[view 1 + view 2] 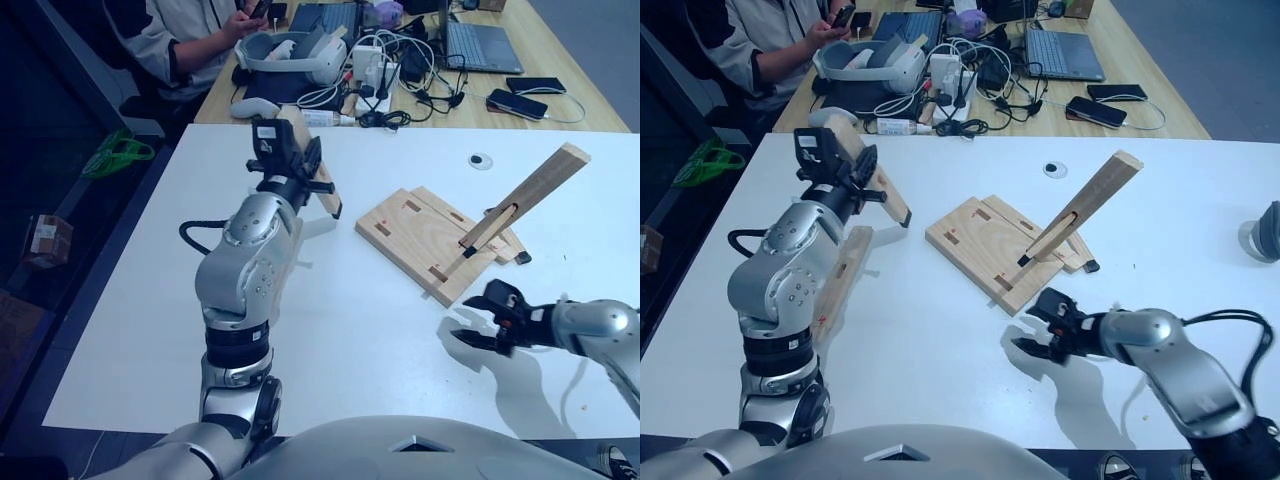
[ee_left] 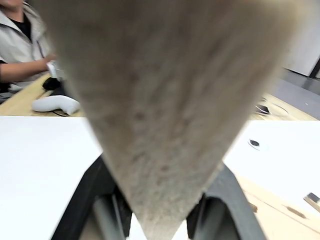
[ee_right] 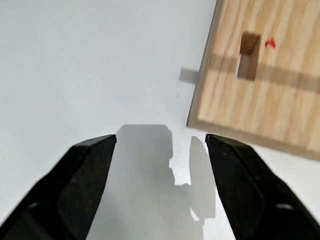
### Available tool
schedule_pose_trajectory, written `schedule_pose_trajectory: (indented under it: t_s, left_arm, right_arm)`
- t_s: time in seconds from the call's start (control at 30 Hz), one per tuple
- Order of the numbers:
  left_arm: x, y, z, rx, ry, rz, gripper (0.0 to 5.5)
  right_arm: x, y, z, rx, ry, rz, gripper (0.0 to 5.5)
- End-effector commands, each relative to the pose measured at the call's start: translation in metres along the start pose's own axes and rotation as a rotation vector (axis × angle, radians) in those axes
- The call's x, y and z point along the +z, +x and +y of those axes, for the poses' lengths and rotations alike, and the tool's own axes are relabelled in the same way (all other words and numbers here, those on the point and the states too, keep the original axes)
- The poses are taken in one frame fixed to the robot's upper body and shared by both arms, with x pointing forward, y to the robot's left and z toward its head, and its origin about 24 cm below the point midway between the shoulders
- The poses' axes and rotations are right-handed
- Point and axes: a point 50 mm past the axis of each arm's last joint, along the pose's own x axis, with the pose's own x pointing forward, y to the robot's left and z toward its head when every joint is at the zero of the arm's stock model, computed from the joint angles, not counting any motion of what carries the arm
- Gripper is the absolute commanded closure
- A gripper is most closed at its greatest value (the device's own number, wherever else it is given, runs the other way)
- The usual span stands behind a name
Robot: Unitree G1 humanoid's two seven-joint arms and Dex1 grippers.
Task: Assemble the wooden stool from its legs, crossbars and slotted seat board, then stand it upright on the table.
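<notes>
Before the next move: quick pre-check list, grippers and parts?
1. Left gripper grip on wooden leg: ok, shut on it.
2. Right gripper free: ok, open and empty, by a corner of the seat board.
3. Seat board lying slots up on table: ok.
4. Fitted leg square in its slot: not ok, it leans well off upright.
5. Corner slot nearest the right gripper free: ok, nothing in it.
6. Spare wooden piece by the left arm, leg or crossbar: cannot tell.
</notes>
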Motion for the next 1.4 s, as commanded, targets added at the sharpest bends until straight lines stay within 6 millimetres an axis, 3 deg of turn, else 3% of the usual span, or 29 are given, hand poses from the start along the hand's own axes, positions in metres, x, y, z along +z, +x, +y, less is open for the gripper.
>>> schedule_pose_trajectory:
  t_s: [0.03, 0.23, 0.4, 0.5, 0.67, 0.97, 1.13, 1.4]
  left_arm:
    - [0.018, 0.007, 0.010, 0.048, 0.025, -0.080, 4.48]
    - [0.024, 0.012, 0.014, 0.057, 0.036, -0.102, 4.48]
    - [0.026, 0.015, 0.010, 0.036, 0.040, -0.106, 4.48]
    - [0.025, 0.017, 0.006, 0.008, 0.028, -0.096, 4.48]
    - [0.017, 0.016, -0.003, -0.023, -0.091, -0.062, 4.48]
    - [-0.014, 0.013, -0.027, 0.011, -0.465, 0.064, 4.48]
    - [-0.037, 0.006, -0.030, 0.053, -0.526, 0.153, 4.48]
    - [-0.047, 0.014, -0.049, 0.025, -0.629, 0.205, 4.48]
  right_arm:
    - [0.009, 0.027, 0.000, -0.043, 0.049, -0.033, 2.14]
    - [0.025, 0.069, -0.005, -0.056, 0.096, -0.083, 2.14]
    - [0.053, 0.119, -0.025, -0.137, 0.134, -0.144, 2.14]
    - [0.067, 0.137, -0.028, -0.156, 0.105, -0.161, 2.14]
    - [0.068, 0.130, -0.017, -0.082, 0.066, -0.187, 2.14]
    - [0.062, 0.087, 0.002, 0.009, -0.007, -0.187, 2.14]
    - [0.061, 0.080, 0.003, -0.018, -0.005, -0.182, 2.14]
    - [0.059, 0.078, 0.001, -0.049, 0.001, -0.175, 2.14]
